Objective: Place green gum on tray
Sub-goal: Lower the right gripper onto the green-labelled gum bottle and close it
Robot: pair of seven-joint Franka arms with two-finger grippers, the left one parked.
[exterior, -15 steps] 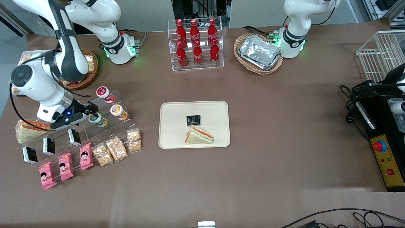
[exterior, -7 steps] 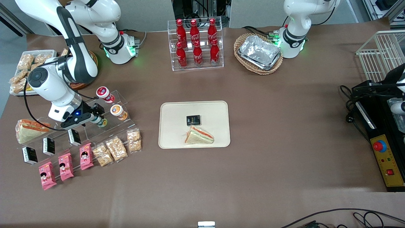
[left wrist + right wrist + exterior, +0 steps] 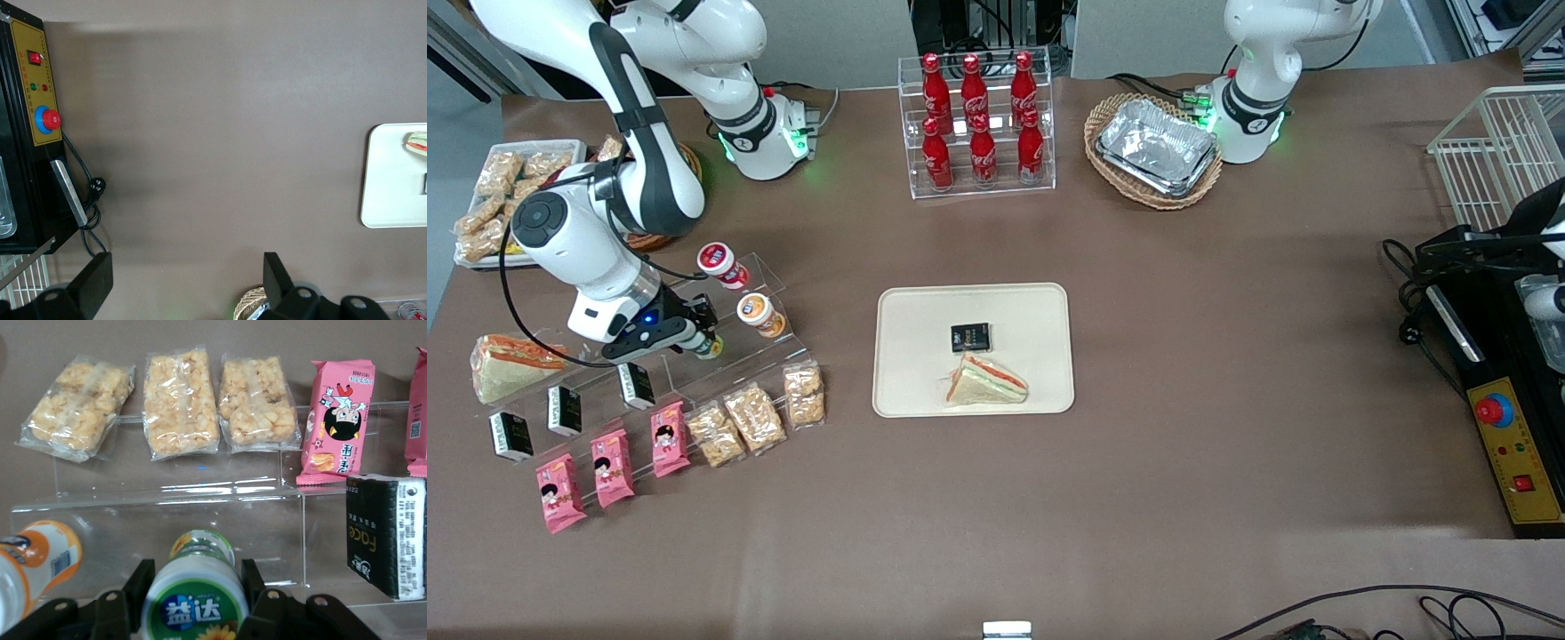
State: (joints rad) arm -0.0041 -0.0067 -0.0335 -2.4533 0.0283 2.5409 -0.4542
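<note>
Right wrist view: the gripper straddles the green gum, one black finger at each flank of the jar's lid end; whether the pads already press the jar cannot be told, so the grip is best read as narrow but unconfirmed. The jar lies on its side on a step of the clear acrylic stand, beside the orange-lidded jar. Also on the stand lie three bags of puffed snacks, pink snack packets and a black box.

In the front view, the gripper sits at the left of the frame, over the stand; the gum is almost wholly covered by it, only its base end showing. The tray lies at the frame's centre, well apart, already carrying a sandwich and a small black packet.

Likely risks: a round, lying jar may roll or squirt out of an off-centre pinch, and a finger may nudge the neighbouring orange jar on withdrawal.

Hidden or cut off: the fingertips' contact, the jar's body under the lid, and the pink packet at the wrist frame's edge.
</note>
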